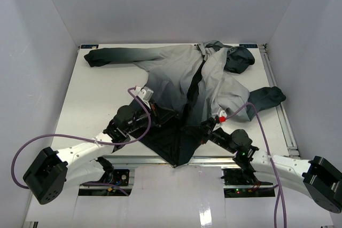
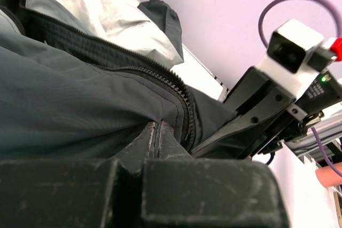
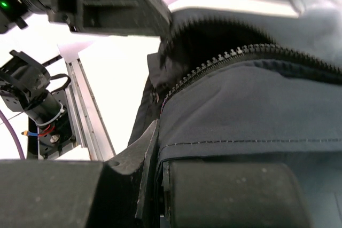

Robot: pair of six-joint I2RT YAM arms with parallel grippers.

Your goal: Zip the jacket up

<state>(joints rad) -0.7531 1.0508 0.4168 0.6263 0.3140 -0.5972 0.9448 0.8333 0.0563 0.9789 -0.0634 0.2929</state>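
The jacket lies spread on the table, light grey with a dark hem towards the near edge and the hood at the far right. Its front is open. My left gripper is shut on the dark fabric of the left front panel near the hem. In the left wrist view the jaws pinch a fold beside the zipper teeth. My right gripper is shut on the right panel's dark edge. In the right wrist view its fingers clamp the fabric below the zipper teeth.
The table's near edge has a metal rail, also seen in the right wrist view. White walls enclose the table on three sides. Purple cables loop from both arms. The two arms are close together over the hem.
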